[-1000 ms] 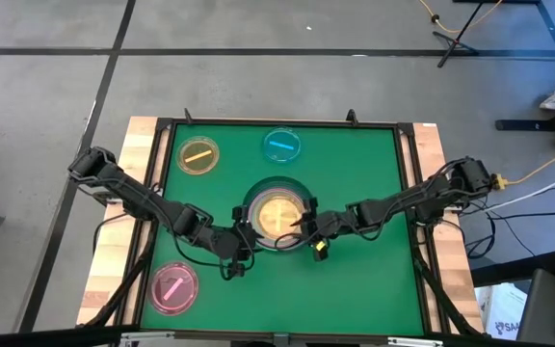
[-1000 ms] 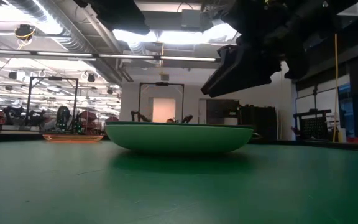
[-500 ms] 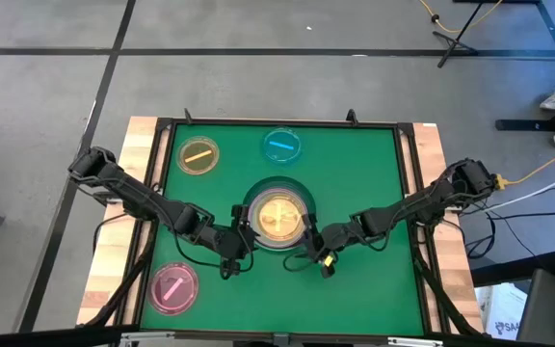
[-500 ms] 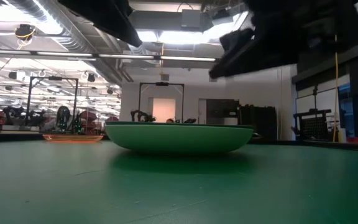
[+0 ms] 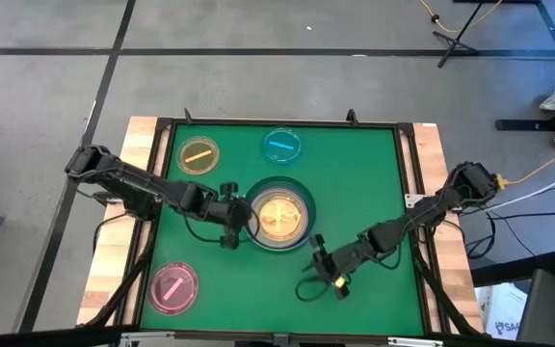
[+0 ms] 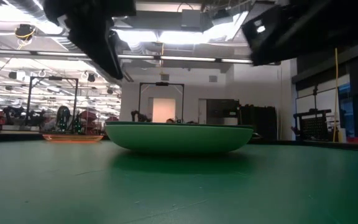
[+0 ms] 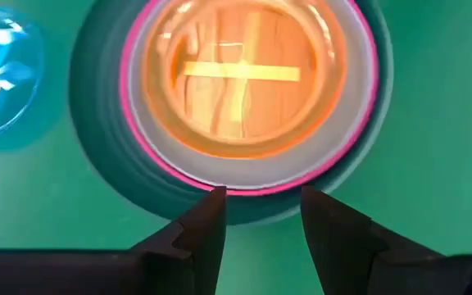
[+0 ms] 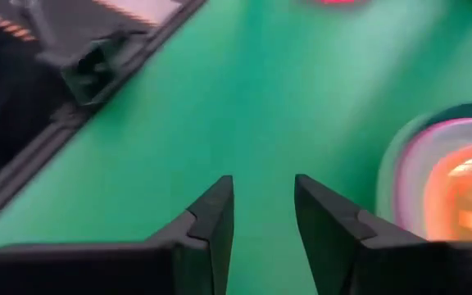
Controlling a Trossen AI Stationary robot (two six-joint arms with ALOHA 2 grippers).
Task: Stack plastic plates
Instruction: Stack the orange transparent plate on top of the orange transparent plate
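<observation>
A stack of plates sits mid-table: a dark teal outer rim, a pink rim inside it, and a translucent orange small plate on top. In the low view its lowest plate looks green and rests on the mat. My left gripper is open, just left of the stack, its fingertips hovering by the teal rim. My right gripper is open over bare mat, near-right of the stack. Single small plates lie apart: orange, blue, pink.
The green mat is framed by a dark raised border with wooden table edges outside it. Bare mat lies right of the stack and along the near edge. Cables trail near the right gripper. In the low view both arms hang above the table.
My right gripper has drawn back from the stack's near-right rim toward the table's near edge and risen. My left gripper has moved from the stack's near-left side toward the far edge, now level with the stack's left rim. The stack has stayed put.
</observation>
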